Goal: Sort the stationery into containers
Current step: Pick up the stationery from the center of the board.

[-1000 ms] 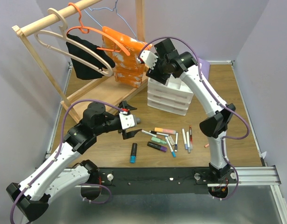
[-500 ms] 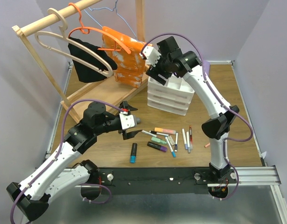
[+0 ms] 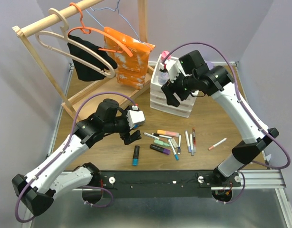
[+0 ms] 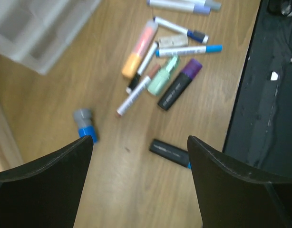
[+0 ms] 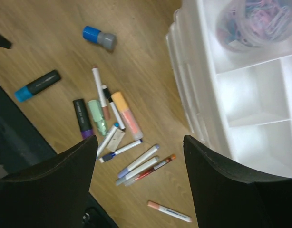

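Several pens and highlighters (image 3: pixel 170 139) lie in a loose pile on the wooden table in front of the white drawer organiser (image 3: pixel 180 105). A black highlighter with a blue cap (image 3: pixel 135 155) lies apart on the left, and a lone pen (image 3: pixel 217 144) on the right. A pink-topped clear jar (image 3: pixel 163 57) stands in the tray's front-left compartment (image 5: pixel 253 102). My left gripper (image 3: pixel 132 129) is open and empty, above the table left of the pile, over the black highlighter (image 4: pixel 170 152) and a blue-capped bottle (image 4: pixel 84 124). My right gripper (image 3: pixel 170 91) is open and empty over the organiser's front left.
A wooden clothes rack (image 3: pixel 36 52) with hangers, a black cloth (image 3: pixel 89 59) and an orange bag (image 3: pixel 129 59) stands at the back left. A black rail (image 3: pixel 160 183) runs along the near edge. Purple walls close in left and right.
My right arm has swung forward and right, off the back of the organiser, and the pink-topped jar now shows in the tray. My left gripper has dropped slightly and turned.
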